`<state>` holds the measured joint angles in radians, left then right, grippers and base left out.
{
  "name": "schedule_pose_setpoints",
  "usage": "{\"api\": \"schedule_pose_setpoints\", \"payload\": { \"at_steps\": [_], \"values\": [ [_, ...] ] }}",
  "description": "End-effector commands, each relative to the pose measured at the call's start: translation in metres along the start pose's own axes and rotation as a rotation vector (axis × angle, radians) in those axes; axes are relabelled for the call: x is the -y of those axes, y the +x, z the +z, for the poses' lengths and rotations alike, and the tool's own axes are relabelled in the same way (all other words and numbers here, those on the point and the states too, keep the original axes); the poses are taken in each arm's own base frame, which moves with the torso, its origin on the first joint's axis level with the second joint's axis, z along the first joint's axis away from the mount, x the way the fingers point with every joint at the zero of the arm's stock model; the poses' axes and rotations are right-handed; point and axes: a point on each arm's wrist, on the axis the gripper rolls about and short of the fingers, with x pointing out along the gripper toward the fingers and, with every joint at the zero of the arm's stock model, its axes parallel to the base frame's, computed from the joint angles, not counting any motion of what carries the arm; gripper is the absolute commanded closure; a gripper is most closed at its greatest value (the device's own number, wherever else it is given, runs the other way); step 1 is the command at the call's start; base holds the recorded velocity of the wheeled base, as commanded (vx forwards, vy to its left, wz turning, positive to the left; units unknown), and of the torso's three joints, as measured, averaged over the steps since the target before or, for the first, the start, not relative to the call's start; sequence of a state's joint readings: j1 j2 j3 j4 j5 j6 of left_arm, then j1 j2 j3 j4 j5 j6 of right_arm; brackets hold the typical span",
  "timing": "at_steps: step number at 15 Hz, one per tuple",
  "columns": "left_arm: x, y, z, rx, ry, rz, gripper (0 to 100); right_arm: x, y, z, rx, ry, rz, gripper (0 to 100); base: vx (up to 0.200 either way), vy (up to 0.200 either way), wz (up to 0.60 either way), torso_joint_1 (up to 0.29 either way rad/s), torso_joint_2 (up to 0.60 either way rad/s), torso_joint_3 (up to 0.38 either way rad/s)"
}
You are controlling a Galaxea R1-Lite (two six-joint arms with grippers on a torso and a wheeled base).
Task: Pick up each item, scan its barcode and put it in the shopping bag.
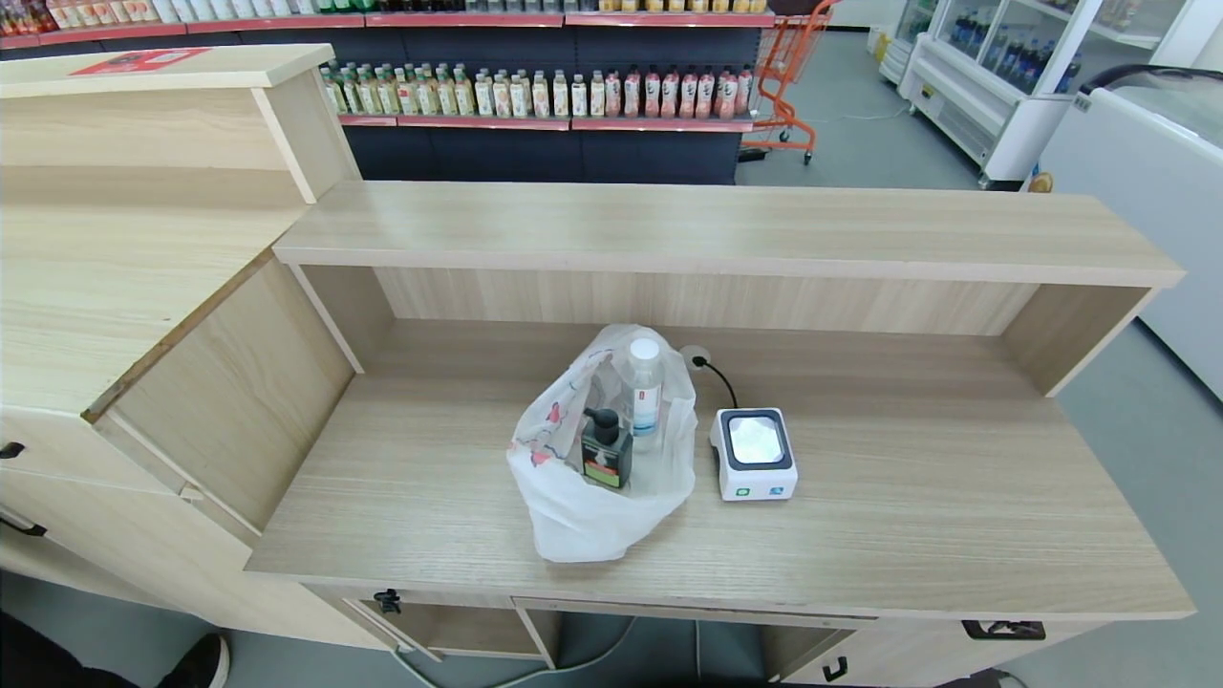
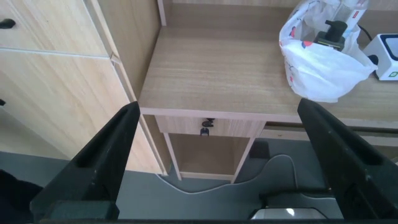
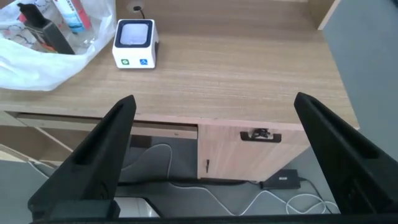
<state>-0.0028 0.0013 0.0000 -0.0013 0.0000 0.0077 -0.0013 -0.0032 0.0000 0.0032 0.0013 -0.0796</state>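
Observation:
A white plastic shopping bag (image 1: 583,516) stands open on the wooden counter (image 1: 860,497), holding a dark pump bottle (image 1: 606,449) and a clear bottle with a white cap (image 1: 644,387). Just right of the bag sits a white barcode scanner (image 1: 754,453) with its cable running to the back. The bag (image 2: 320,59) and pump bottle (image 2: 333,34) appear far off in the left wrist view, with my left gripper (image 2: 217,162) open and held higher than and in front of the counter's left end. My right gripper (image 3: 211,165) is open in front of the counter's right part, away from the scanner (image 3: 135,43) and bag (image 3: 43,56).
A raised wooden shelf (image 1: 726,229) runs along the counter's back, and a taller wooden cabinet (image 1: 124,239) stands at the left. Drawers and handles (image 3: 259,134) sit under the counter edge. Store shelves with bottles (image 1: 535,91) and freezers (image 1: 1127,134) lie beyond.

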Motion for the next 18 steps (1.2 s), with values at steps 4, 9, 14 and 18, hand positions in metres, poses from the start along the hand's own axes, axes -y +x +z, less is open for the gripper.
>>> {"api": "schedule_pose_setpoints", "payload": {
  "at_steps": [4,9,14,18],
  "values": [
    [0.0000,0.0000,0.0000,0.000,-0.002,0.000,0,0.0000,0.0002,-0.0002,-0.006,0.003,0.000,0,0.000,0.000,0.00,0.000,0.00,0.000],
    [0.0001,0.0000,0.0000,0.000,0.005,0.000,0,0.0000,0.0002,-0.0002,-0.006,0.001,0.000,0,0.000,-0.160,0.00,0.002,0.00,0.004],
    [0.0000,0.0000,0.0000,0.000,0.002,0.000,0,0.0000,0.0002,-0.0002,-0.006,0.003,0.000,0,0.000,-0.200,0.00,0.003,0.00,0.004],
    [0.0000,0.0001,0.0001,-0.002,0.005,-0.002,0,0.0000,0.0002,-0.0002,-0.006,0.003,0.000,0,0.050,0.000,0.00,0.002,0.00,0.001]
  ]
}}
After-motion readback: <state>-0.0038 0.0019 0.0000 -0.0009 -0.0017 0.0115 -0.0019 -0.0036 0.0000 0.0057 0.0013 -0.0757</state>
